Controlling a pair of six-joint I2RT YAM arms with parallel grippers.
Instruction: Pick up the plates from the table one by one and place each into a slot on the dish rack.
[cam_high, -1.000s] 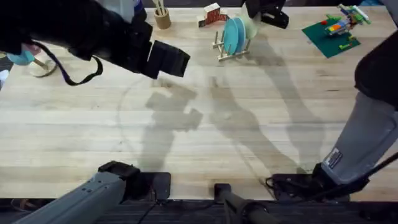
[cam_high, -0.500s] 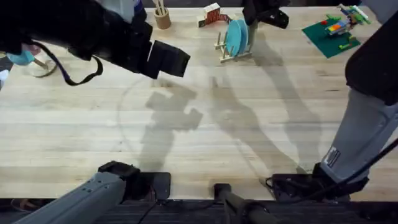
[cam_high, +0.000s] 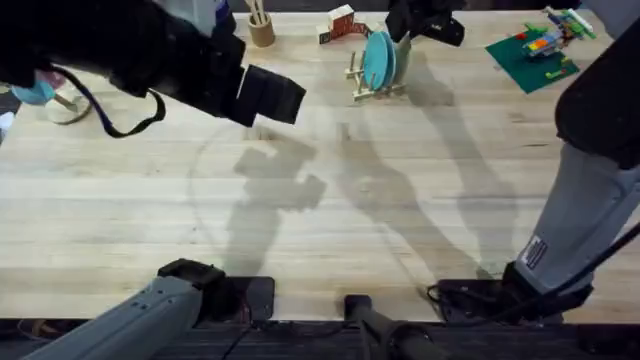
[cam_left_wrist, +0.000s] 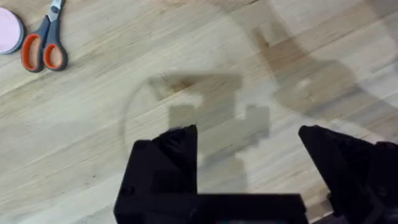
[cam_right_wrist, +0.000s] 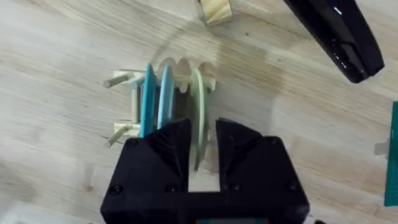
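The dish rack (cam_high: 372, 88) stands at the far middle of the table (cam_high: 400, 200). A turquoise-blue plate (cam_right_wrist: 148, 102) stands upright in one slot, with a pale blue plate (cam_right_wrist: 166, 93) in the slot beside it. In a further slot the cream-yellow plate (cam_right_wrist: 198, 109) stands on edge, and my right gripper (cam_right_wrist: 203, 146) is opening at its upper rim. From overhead the right gripper (cam_high: 422, 22) sits just right of the rack. My left gripper (cam_left_wrist: 249, 134) (cam_high: 268, 95) hangs open over bare wood, far left of the rack.
A wooden cup of sticks (cam_high: 261, 28) and a small red-and-white block (cam_high: 340, 22) stand left of the rack. A green baseplate with bricks (cam_high: 533, 52) lies at the far right. Orange-handled scissors (cam_left_wrist: 46, 40) and a pink dish (cam_left_wrist: 9, 31) lie near the left gripper.
My right gripper has lowered the cream-yellow plate into the rack beside the blue plates. The left arm has not moved.
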